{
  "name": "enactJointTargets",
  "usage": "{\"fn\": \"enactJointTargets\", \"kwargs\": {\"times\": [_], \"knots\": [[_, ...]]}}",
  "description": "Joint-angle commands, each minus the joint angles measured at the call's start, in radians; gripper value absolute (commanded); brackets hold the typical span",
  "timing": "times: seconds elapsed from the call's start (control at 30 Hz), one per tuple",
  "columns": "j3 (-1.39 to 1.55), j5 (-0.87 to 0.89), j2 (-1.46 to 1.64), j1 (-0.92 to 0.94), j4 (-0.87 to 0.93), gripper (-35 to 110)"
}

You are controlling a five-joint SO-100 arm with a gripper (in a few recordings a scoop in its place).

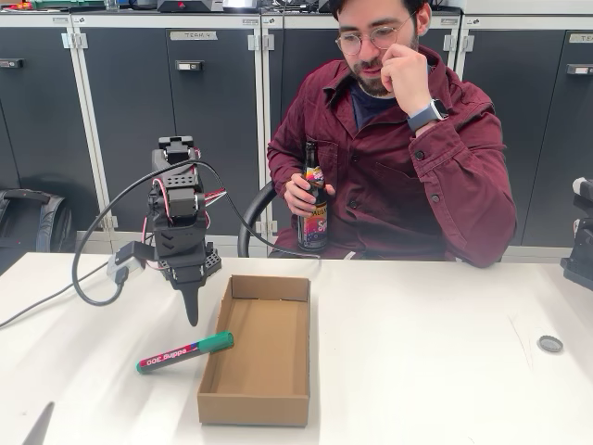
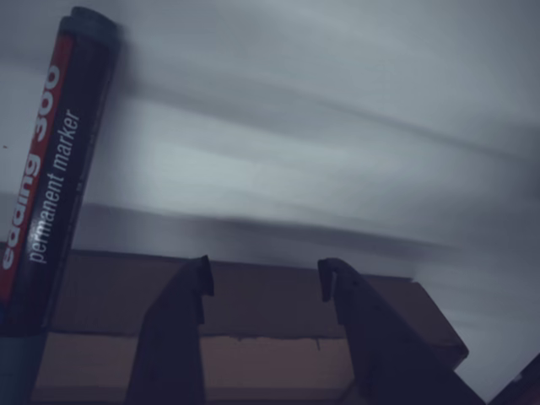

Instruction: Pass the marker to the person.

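Observation:
The marker [image 1: 185,352], pink with a green cap, leans on the left wall of the cardboard box, its cap end over the rim and its other end on the white table [image 1: 417,371]. My gripper [image 1: 192,318] points down and hovers a little above and behind it, touching nothing. In the wrist view the marker [image 2: 51,169] runs up the left side, away from my gripper [image 2: 264,278], whose fingers stand apart with nothing between them. The person [image 1: 398,158] sits behind the table with one hand at the face, the other around a brown bottle.
An open, shallow cardboard box [image 1: 259,352] sits right of the marker, and its edge [image 2: 253,363] lies under the fingers in the wrist view. The brown bottle [image 1: 312,209] is held behind the table's far edge. A small round cap [image 1: 550,344] lies far right. A black cable [image 1: 88,269] loops left of the arm.

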Motion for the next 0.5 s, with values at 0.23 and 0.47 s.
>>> {"fn": "enactJointTargets", "kwargs": {"times": [0.23, 0.47], "knots": [[-0.017, 0.075, 0.069, 0.031, 0.011, 27], [-0.020, 0.064, 0.072, 0.156, -0.031, 28]]}}
